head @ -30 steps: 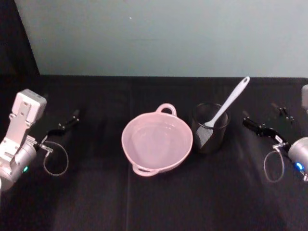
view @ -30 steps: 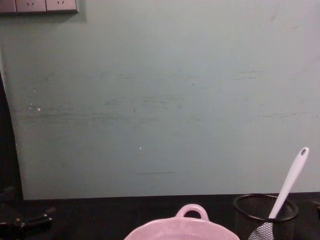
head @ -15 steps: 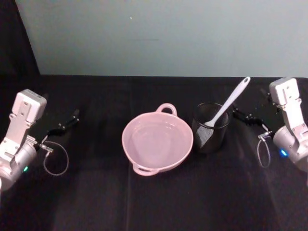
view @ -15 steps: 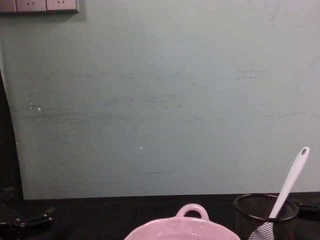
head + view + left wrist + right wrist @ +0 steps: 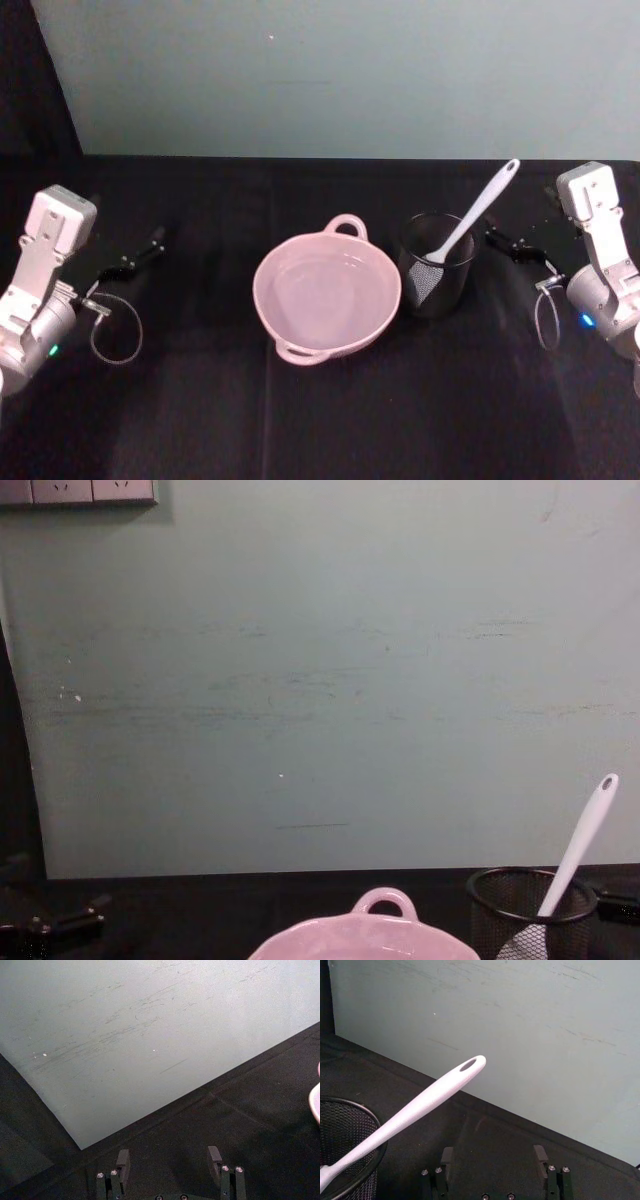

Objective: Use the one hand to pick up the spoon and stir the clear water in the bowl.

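Note:
The pale pink bowl (image 5: 258, 290) sits mid-table, its clear water (image 5: 322, 300) barely showing. Just to its right the white spoon (image 5: 472, 222) stands leaning in a black wire-mesh cup (image 5: 436, 282), handle tip up and to the right. My right gripper (image 5: 505, 243) hovers low beside the cup's right side. In the right wrist view it (image 5: 493, 1157) is open and holds nothing, with the spoon handle (image 5: 432, 1094) ahead of its fingers. Far left of the bowl, my left gripper (image 5: 135, 258) is parked; the left wrist view shows it (image 5: 168, 1157) open and empty.
A black cloth (image 5: 320, 420) covers the table, and a pale green wall (image 5: 320, 680) stands close behind it. The chest view shows the bowl (image 5: 350, 935), the spoon (image 5: 582, 840) in the cup (image 5: 520, 905), and my right gripper's tip (image 5: 620, 907) at the right edge.
My right arm has swung in from the right edge to just beside the mesh cup. The left arm, the bowl and the spoon have stayed put.

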{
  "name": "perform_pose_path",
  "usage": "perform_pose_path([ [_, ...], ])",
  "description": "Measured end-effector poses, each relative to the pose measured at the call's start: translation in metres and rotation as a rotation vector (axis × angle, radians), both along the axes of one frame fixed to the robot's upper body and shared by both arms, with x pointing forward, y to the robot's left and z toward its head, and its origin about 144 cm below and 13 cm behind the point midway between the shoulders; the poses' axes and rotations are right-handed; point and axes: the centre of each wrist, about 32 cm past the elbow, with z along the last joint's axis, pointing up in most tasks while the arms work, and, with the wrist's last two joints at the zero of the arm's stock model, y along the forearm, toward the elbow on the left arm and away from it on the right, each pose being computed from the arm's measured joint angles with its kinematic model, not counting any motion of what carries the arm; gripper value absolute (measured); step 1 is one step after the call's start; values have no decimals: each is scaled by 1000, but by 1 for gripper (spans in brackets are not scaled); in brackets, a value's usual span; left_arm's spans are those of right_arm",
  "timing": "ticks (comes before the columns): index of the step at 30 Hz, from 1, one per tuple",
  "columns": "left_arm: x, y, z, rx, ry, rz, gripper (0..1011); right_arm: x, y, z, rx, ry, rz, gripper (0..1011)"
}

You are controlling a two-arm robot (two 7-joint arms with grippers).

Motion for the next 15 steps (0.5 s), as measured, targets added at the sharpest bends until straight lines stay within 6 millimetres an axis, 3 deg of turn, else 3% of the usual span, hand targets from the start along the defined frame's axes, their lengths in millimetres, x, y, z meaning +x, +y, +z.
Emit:
perform_pose_path([
  [15, 0, 0, 0, 0, 0, 0, 1011, 0, 0, 0, 0, 1, 3, 1002],
])
